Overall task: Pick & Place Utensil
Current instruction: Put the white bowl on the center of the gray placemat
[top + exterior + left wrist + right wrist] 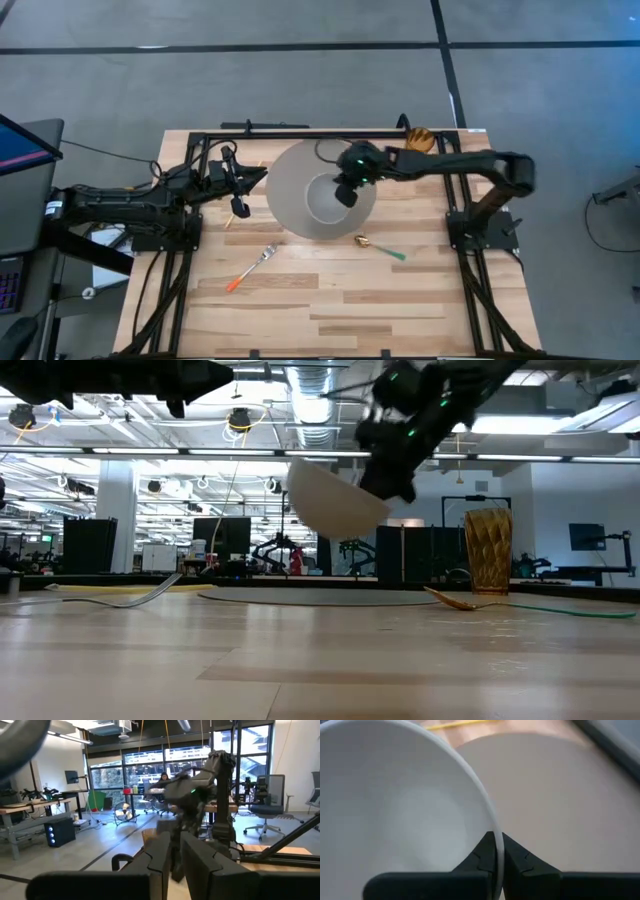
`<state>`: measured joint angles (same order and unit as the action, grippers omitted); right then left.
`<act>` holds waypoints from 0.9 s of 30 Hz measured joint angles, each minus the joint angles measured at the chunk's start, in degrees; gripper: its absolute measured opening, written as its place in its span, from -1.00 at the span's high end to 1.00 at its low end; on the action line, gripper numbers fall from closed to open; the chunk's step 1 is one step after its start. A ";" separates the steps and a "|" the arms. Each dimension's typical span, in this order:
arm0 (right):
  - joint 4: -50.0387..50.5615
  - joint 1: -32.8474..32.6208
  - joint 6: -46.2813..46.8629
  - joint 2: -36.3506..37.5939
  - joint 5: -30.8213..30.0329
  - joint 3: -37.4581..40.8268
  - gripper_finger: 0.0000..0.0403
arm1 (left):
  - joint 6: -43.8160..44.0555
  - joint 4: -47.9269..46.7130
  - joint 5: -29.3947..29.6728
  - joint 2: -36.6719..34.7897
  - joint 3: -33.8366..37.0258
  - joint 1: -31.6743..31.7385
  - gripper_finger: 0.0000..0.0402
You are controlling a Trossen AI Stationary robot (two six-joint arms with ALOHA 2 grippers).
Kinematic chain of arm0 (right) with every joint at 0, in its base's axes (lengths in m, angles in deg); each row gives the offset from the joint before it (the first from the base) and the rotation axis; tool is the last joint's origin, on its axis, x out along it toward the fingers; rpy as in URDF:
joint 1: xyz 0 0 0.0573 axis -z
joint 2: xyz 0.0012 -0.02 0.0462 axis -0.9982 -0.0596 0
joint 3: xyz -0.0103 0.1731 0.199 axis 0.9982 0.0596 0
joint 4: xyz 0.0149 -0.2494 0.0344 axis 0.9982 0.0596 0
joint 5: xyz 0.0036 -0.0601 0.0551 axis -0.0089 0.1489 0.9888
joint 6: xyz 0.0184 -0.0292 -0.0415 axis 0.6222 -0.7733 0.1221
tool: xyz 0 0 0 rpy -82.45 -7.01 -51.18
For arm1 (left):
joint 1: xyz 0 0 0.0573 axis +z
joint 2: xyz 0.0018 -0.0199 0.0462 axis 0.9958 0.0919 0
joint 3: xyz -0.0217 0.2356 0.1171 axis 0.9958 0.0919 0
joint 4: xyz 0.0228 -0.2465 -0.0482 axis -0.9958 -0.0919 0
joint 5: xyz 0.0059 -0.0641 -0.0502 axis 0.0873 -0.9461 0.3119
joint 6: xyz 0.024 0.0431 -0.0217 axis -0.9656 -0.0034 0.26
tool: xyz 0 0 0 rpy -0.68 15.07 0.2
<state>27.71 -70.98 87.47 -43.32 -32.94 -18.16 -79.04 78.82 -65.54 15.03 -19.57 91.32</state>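
A white bowl (322,198) (335,500) (395,810) hangs tilted above a round grey mat (290,190) (320,597) at the table's middle. My right gripper (346,194) (388,482) (498,840) is shut on the bowl's rim. A fork with an orange handle (250,268) (130,598) lies flat toward the near left. A gold spoon with a green handle (380,249) (470,602) lies flat toward the near right. My left gripper (248,180) (177,857) hovers left of the mat, fingers close together, holding nothing. My right gripper pinches the bowl's rim (496,851) on the side nearest the right arm, with one finger inside the bowl and one outside. The fingers slant down from the table's right. The bowl is lifted clear of the mat and tilted, its bottom hanging below the gripper.
An amber ribbed glass (420,140) (487,550) stands at the far right corner. A small yellow-tipped object (238,209) lies below my left gripper. Black frame rails (300,133) run along the far edge and both sides. Bare wood (330,310) stretches across the near half.
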 joint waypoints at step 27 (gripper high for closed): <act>25.76 3.53 -8.04 -22.47 3.95 -23.77 0.72 | 0.15 -0.73 -0.02 0.02 0.00 0.00 0.77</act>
<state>53.47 -67.45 79.43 -65.78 -28.99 -41.93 -78.88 78.09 -65.56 15.05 -19.57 91.32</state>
